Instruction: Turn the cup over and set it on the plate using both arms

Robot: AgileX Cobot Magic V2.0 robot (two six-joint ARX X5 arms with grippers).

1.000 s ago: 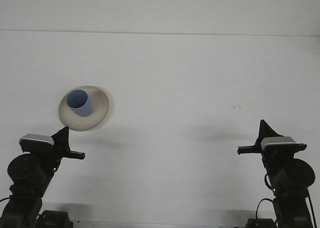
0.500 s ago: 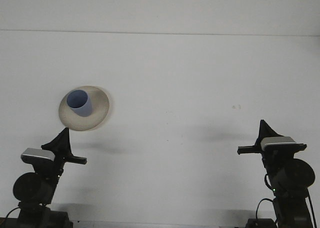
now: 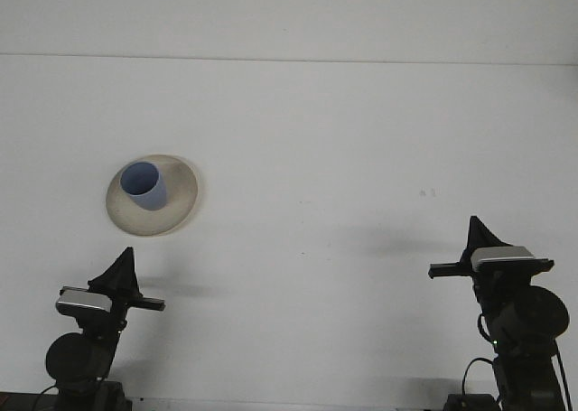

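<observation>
Blue cup [image 3: 144,185] upright, mouth up, on the beige plate [image 3: 181,203], toward the plate's far-left part. Plate on the white tabletop [image 3: 343,158], left of centre. Left gripper [image 3: 121,273] low at the near-left edge, just nearer than the plate and apart from it, dark pointed tip up, nothing held; finger gap impossible to tell from this angle. Right gripper [image 3: 473,235] at the near-right edge, well apart from cup and plate, tip up as well, nothing held; finger gap likewise impossible to tell. Faint small marks [image 3: 426,192] on the tabletop beyond the right gripper.
</observation>
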